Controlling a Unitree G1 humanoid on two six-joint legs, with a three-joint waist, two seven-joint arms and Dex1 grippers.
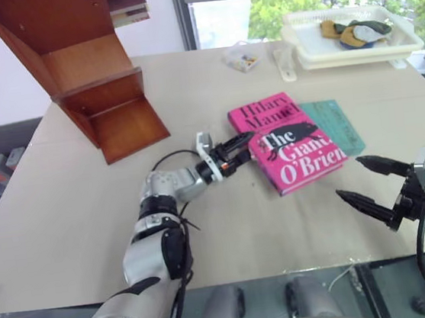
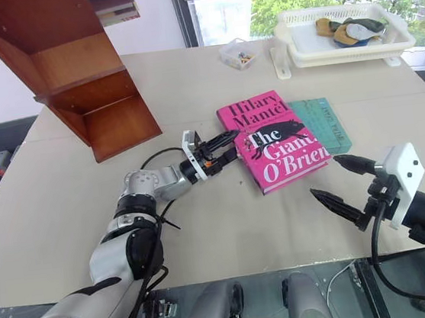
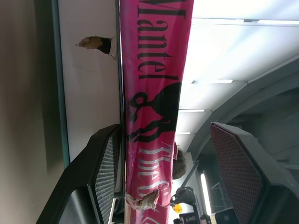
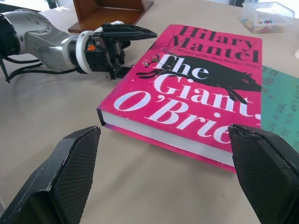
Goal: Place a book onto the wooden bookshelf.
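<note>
1. The wooden bookshelf (image 1: 87, 73) stands tilted at the far left of the table (image 1: 74, 221); its upper part is cut off by the picture's top edge, so only two lower shelves and one slanted side show. A few books (image 1: 127, 6) lie beyond it, too partly hidden to read.
2. The left gripper (image 2: 223, 148) reaches level across the table to the left edge of the book (image 2: 272, 141). Its jaws stand fairly wide with the book's edge between them: one finger lies over the pink cover, the other sits low beside the edge. The left wrist view shows one pad (image 3: 108, 175) against the book and the other standing clear of the cover. Whether the book is lifted off the table at that edge is hard to make out.
3. The book lies flat near the table's middle, cover up, overlapping a teal book (image 1: 337, 123) just to its right, which it partly hides.
4. A small clear box (image 1: 242, 56) sits farther back; its bits inside are too small to name.
5. A white tray (image 1: 315, 47) at the far right corner holds a few crumpled yellowish and dark things, hard to tell apart.
6. The right gripper (image 1: 365, 180) hovers near the table's right front edge, jaws wide and holding nothing, pointing toward the book but apart from it.
</note>
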